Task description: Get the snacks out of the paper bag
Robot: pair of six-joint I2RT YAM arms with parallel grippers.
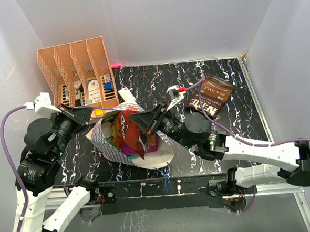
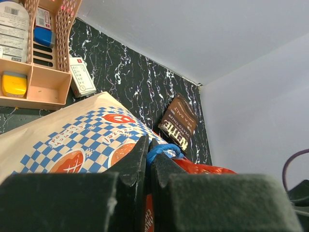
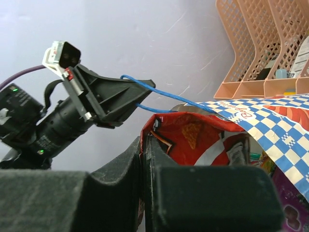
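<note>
The checked paper bag (image 1: 157, 157) lies open mid-table, several snacks showing in its mouth. My left gripper (image 1: 93, 115) is shut on the bag's blue cord handle (image 2: 163, 150) and holds that side up; the bag's printed side (image 2: 72, 140) shows at the lower left of the left wrist view. My right gripper (image 1: 135, 117) is shut on the top edge of a red snack packet (image 1: 129, 136), which stands half out of the bag. In the right wrist view its jaws (image 3: 147, 140) pinch the red packet (image 3: 193, 135). A dark brown packet (image 1: 210, 96) lies on the table at the right.
A salmon-pink file organiser (image 1: 78, 73) with small office items stands at the back left. A small white box (image 1: 126, 94) lies beside it. A purple packet (image 3: 289, 208) shows inside the bag. White walls enclose the table on three sides.
</note>
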